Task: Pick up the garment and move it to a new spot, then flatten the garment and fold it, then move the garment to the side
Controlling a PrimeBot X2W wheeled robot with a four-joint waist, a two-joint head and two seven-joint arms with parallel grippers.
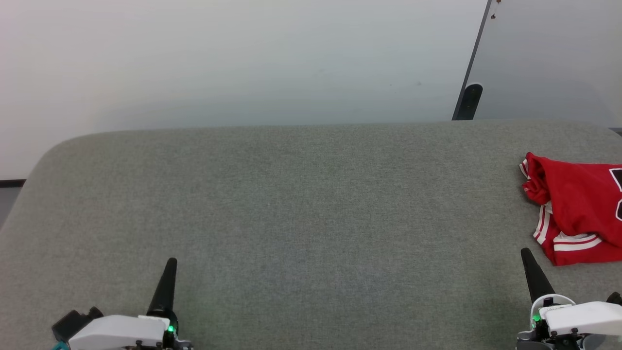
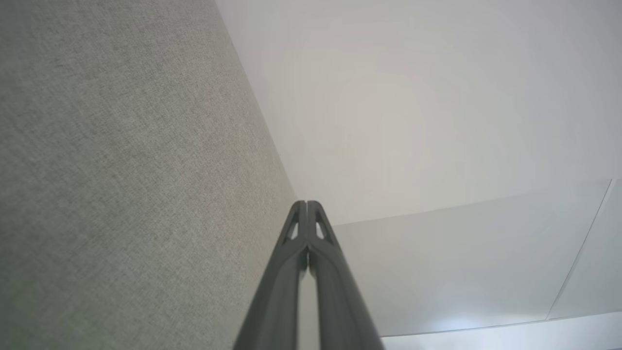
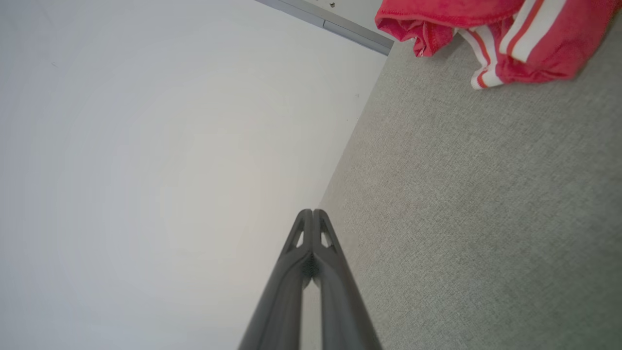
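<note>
A broad flat surface [image 1: 301,218] covered in grey-green woven fabric takes up the lower two thirds of the head view, its far edge running straight across the middle and curving down in a rounded corner at the left. Behind it a plain pale wall [image 1: 243,58] spans the upper part of the frame. At the upper right a second pale panel [image 1: 559,58] leans in behind a slanted dark edge strip [image 1: 474,53], which ends in a dark rounded piece [image 1: 470,101] just above the far edge of the surface. At the far left edge, a short dark baseboard line [image 1: 12,183] crosses the foot of the wall. The shirt [image 1: 578,204] lies bunched on the surface at the right edge of the frame, partly cut off: red cloth, white-and-red striped trim, and a bit of black lettering outlined in white. In the right wrist view it [image 3: 486,29] sits in the upper right corner, resting on the fabric. The right gripper [image 1: 527,257] points up from the lower right corner, near the shirt's lower hem but apart from it; the right wrist view shows its jaws pressed together with nothing between them [image 3: 311,214]. The left gripper [image 1: 170,265] rises at the lower left, well apart from the shirt, and the left wrist view shows its jaws together too, empty [image 2: 306,206].
</note>
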